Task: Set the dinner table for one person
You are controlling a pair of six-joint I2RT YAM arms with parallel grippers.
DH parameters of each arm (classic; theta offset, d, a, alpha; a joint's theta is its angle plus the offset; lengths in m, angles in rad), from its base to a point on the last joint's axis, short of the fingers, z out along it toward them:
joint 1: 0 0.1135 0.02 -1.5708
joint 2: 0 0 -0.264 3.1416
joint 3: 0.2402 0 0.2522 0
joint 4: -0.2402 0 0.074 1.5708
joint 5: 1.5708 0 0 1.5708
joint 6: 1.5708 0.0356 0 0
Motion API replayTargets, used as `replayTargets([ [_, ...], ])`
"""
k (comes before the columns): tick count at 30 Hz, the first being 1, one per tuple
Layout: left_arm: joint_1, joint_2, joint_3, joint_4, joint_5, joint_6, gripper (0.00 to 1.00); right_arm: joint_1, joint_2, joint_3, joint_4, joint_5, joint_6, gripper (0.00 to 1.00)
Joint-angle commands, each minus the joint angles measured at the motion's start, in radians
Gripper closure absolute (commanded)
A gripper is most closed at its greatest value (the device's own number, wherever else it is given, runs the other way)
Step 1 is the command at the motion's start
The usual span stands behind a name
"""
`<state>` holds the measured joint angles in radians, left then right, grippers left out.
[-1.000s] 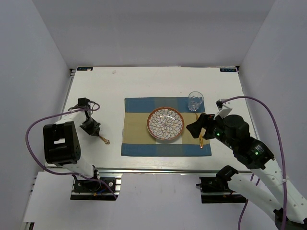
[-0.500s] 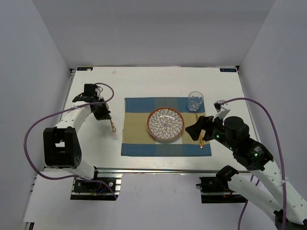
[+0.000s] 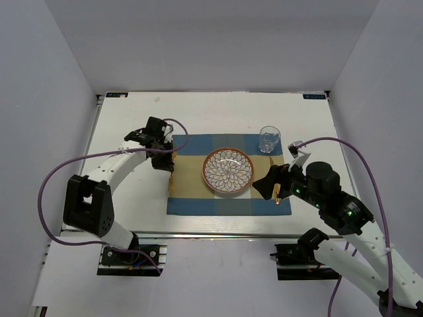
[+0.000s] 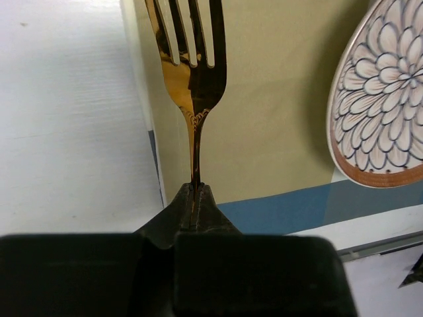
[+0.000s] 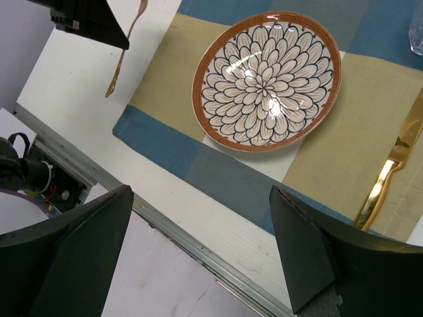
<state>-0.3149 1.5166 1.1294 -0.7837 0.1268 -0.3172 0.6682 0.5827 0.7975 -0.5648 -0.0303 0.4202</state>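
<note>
Surface (image 3: 218, 112): bears plate (image 3: 228, 170) and setting.
Placemat (image 3: 192, 201): under plate, laid.
Right claw (image 5: 200, 195): released, empty, right of plate.
Left claw (image 4: 197, 191): grasping fork (image 4: 193, 72) left of plate; not yet laid.
Knife (image 5: 386, 175): right of plate, laid.
Glass (image 3: 269, 140): beyond plate's right, laid.

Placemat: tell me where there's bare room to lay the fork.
Free: the placemat strip between its left edge and the plate, under the fork held by the left pincer. Crowded: right of the plate, taken by knife and glass.
</note>
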Motion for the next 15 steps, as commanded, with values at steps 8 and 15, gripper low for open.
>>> replayTargets([
  [8,-0.137,0.114,-0.028,0.077,-0.099,-0.094,1.00,0.004,-0.046,-0.011,-0.007,0.003,-0.023,0.11],
  [15,-0.179,0.185,-0.003,0.098,-0.112,-0.114,1.00,0.004,-0.067,-0.012,-0.029,0.017,-0.028,0.11],
])
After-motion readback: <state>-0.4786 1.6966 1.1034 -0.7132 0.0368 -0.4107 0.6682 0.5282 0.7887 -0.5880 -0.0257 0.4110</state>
